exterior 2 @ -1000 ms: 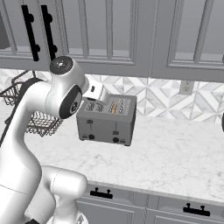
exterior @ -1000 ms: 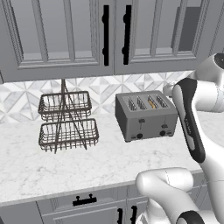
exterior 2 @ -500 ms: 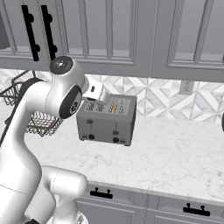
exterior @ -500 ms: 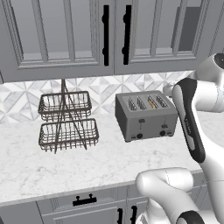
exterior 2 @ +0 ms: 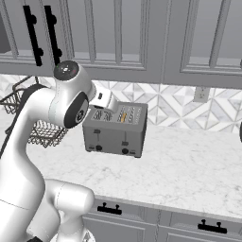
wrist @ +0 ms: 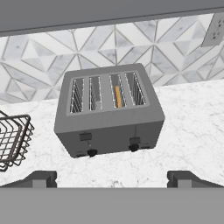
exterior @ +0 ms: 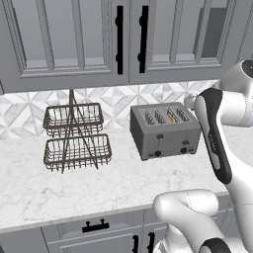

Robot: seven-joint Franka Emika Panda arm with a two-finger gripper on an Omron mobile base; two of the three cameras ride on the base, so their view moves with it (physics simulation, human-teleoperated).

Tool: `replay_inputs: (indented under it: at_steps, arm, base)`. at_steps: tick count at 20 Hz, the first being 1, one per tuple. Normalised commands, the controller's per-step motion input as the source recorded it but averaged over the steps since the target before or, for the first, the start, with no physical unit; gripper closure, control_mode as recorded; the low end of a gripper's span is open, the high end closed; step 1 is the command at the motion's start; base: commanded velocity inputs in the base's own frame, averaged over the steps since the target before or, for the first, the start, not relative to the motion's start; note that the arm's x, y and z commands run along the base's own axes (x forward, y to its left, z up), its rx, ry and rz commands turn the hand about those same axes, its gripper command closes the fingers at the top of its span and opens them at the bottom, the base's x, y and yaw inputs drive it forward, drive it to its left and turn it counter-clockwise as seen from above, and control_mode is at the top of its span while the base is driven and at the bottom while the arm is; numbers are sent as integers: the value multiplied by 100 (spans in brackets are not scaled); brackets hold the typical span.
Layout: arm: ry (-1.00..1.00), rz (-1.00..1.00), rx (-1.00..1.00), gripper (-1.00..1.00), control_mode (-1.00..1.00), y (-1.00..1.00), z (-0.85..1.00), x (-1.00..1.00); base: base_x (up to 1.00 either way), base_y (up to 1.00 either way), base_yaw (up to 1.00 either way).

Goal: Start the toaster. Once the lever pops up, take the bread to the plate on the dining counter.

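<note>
The dark-grey four-slot toaster point(exterior: 165, 131) point(exterior 2: 116, 130) point(wrist: 109, 111) stands on the marble worktop against the tiled wall. A thin golden slice of bread point(wrist: 117, 96) point(exterior: 171, 115) point(exterior 2: 123, 116) stands in its third slot from the left. Of its two black levers point(wrist: 85, 136) on the front, the left sits high and the right is pushed down, above two black knobs point(wrist: 91, 152). My gripper point(wrist: 113, 179) hovers above and in front of the toaster, open wide, with nothing between its fingers. The plate and the dining counter are out of view.
A two-tier wire basket point(exterior: 74, 136) point(exterior 2: 28, 118) point(wrist: 11, 140) stands left of the toaster. Grey upper cabinets point(exterior: 123, 39) hang low over the worktop point(exterior 2: 189, 165). A wall outlet point(exterior 2: 202, 94) sits to the toaster's right. Drawer fronts point(exterior: 94, 227) run below the worktop's edge.
</note>
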Motion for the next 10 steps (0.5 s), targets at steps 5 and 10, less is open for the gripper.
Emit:
replay_inputs:
  at_steps: [5,10]
  arm:
    - [0,0,0,-100,-100,0,0,0]
    - [0,0,0,-100,-100,0,0,0]
  base:
    - [0,0,0]
    - [0,0,0]
